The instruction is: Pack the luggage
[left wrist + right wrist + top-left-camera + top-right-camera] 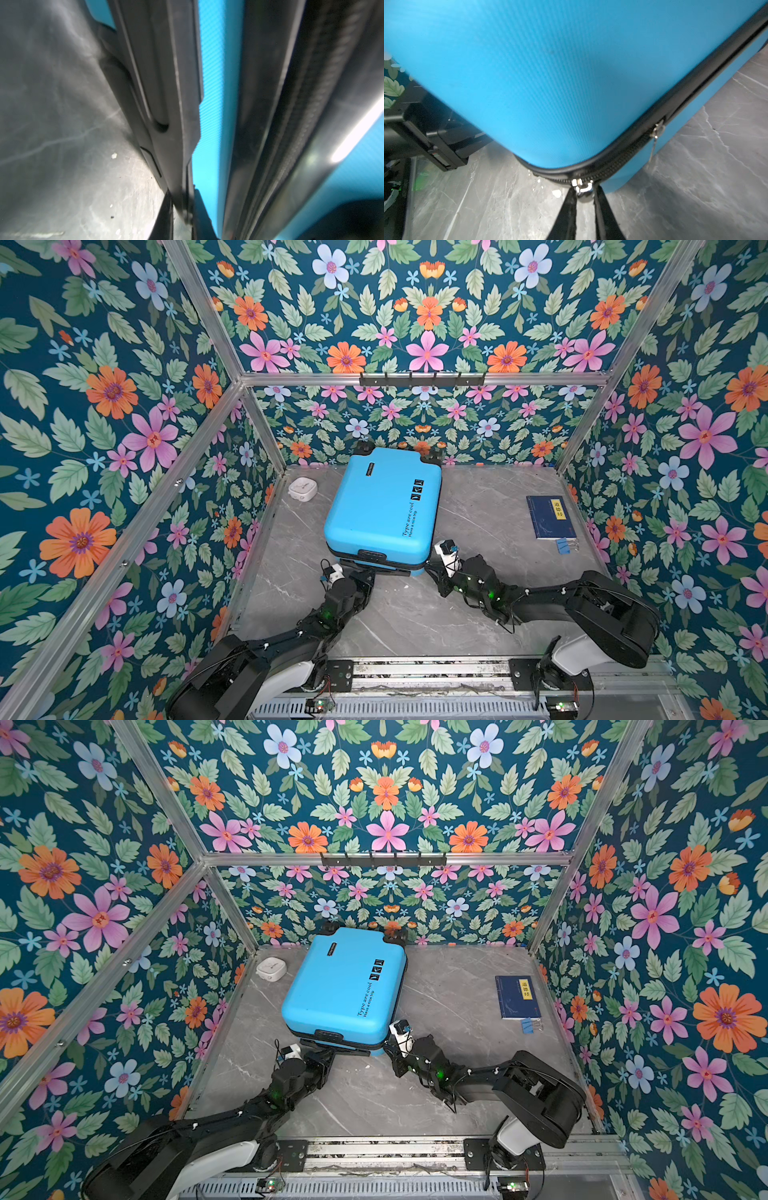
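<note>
The luggage [380,506] [343,986], a sky-blue hard-shell suitcase, lies flat and closed in the middle of the grey table in both top views. My left gripper [366,571] [184,207] is at its near edge, shut on the black handle piece [166,93] low on that side. My right gripper [429,568] [583,192] is at the near right corner, its two fingers closing on a silver zipper pull [582,187] on the black zipper line. A second zipper pull [656,129] hangs farther along the zipper.
A small white device [302,488] sits at the back left. A dark-blue book [550,516] with a yellow label lies at the right, a blue binder clip [564,545] just in front of it. Floral walls and aluminium posts enclose the table [478,506].
</note>
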Available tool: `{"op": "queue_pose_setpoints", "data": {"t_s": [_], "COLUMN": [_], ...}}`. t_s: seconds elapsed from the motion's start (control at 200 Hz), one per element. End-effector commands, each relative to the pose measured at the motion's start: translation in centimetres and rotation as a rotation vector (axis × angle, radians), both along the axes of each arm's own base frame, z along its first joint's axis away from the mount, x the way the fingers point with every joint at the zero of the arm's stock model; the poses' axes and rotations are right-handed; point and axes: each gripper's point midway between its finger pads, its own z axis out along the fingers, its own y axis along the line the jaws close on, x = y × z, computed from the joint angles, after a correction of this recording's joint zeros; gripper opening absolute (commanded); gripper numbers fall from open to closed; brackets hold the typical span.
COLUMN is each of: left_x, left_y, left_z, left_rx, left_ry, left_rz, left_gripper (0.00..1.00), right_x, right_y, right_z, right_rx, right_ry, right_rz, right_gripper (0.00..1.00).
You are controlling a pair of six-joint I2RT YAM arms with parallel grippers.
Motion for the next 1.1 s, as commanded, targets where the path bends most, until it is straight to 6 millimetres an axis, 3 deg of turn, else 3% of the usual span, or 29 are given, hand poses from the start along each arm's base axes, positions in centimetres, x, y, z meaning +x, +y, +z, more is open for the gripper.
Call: {"op": "queue_pose_setpoints", "data": {"t_s": [0.0,0.125,0.73,1.09], "left_x": [0.4,0.2,-0.6,-0.3], "left_y": [-0.8,-0.7,-0.9,-2.0], "left_z": [2.1,2.0,1.1,1.6], "left_rx": [-0.001,0.002,0.045,0.060], "left_ry": [-0.095,-0.091,-0.039,-0.051], "left_rz": [-0.042,-0.042,-0.089,-0.137], "left_gripper": [0.00,0.00,0.00,0.00], "right_x": [1.3,1.4,3.7,4.5], "right_y": [-0.4,-0.4,-2.1,-2.6], "right_z": [1.0,1.1,2.1,1.4], "right_rx": [0.006,0.003,0.019,0.009], "right_ry": [-0.048,-0.048,-0.054,-0.015], "right_rz": [-0.059,-0.063,-0.181,-0.207], "right_gripper": [0.13,0.00,0.00,0.00]}}
